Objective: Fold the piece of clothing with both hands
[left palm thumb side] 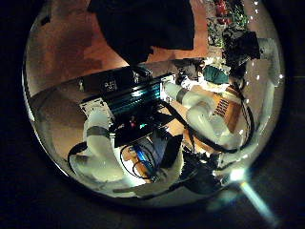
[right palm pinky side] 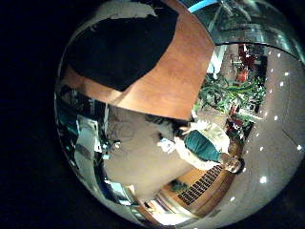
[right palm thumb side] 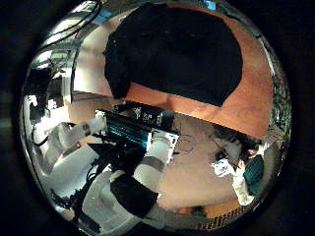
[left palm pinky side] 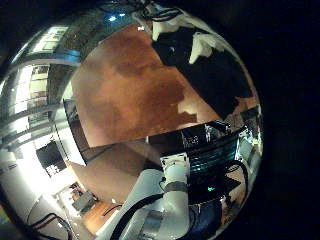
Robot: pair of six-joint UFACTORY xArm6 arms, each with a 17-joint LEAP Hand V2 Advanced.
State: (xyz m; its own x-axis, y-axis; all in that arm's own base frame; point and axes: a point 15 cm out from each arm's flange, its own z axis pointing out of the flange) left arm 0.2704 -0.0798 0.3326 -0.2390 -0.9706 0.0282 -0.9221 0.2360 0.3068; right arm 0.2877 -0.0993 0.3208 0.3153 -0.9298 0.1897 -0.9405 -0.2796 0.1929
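Observation:
A dark piece of clothing lies spread flat on the wooden table in the right thumb side palm view, well below that palm. It also shows in the right little finger side palm view, lying on the table. In the left little finger side palm view part of the clothing lies on the table, and my left hand has fingertips reaching out over it, relaxed and holding nothing.
The table's near edge runs just in front of the clothing. The white arms stand at that edge, and they also show in the left thumb side palm view. Bare table lies beside the clothing.

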